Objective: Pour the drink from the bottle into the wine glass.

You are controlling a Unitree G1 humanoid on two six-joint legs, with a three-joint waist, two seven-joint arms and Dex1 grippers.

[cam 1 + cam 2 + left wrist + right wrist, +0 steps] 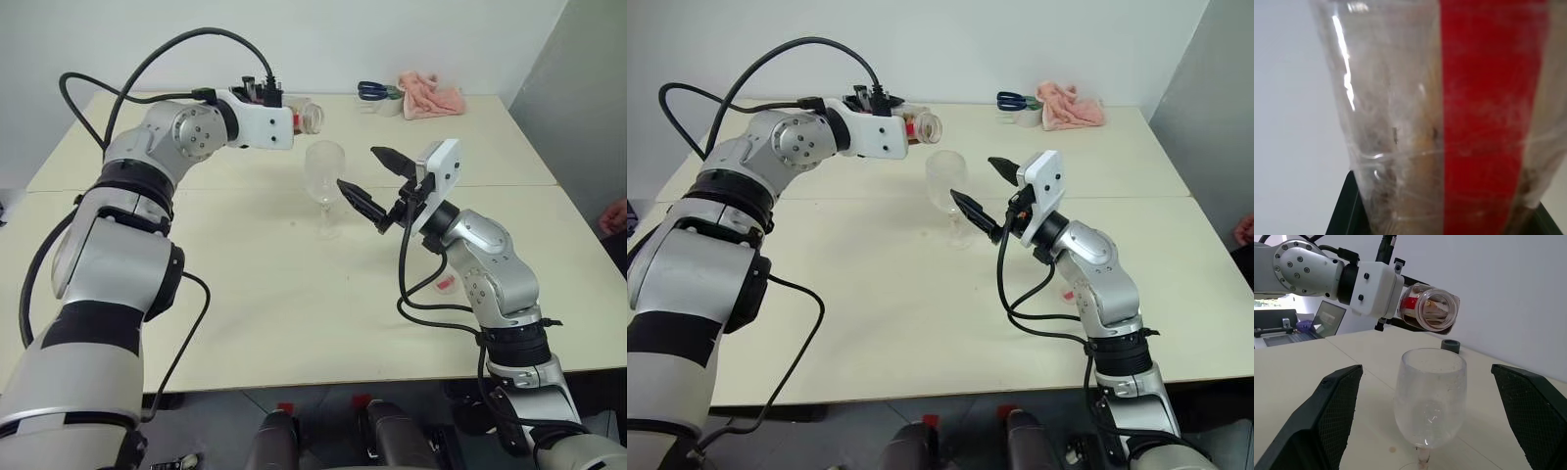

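Setting: pale tabletop (294, 323) against a plain white wall, with two arms reaching in over it.
Right gripper (376, 182): nearest, jaws spread wide and holding nothing; the fingers point toward the wine glass without touching it.
Wine glass (324, 172): upright near the table's middle, standing on its own foot; the bowl looks wet inside, with little or no drink pooled in it as far as I can tell.
Bottle (924, 125): clamped in the left gripper (905, 125), tipped close to level, with its open mouth (1438, 309) facing out above and behind the glass rim.
Drink: only a reddish-brown trace shows inside the bottle (1415, 147).
Doing it well: bring the mouth squarely over the bowl before tilting further, roll slowly, and keep the neck off the rim.
Far edge: pink cloth (431, 95) and blue scissors (372, 90), well apart from the work.
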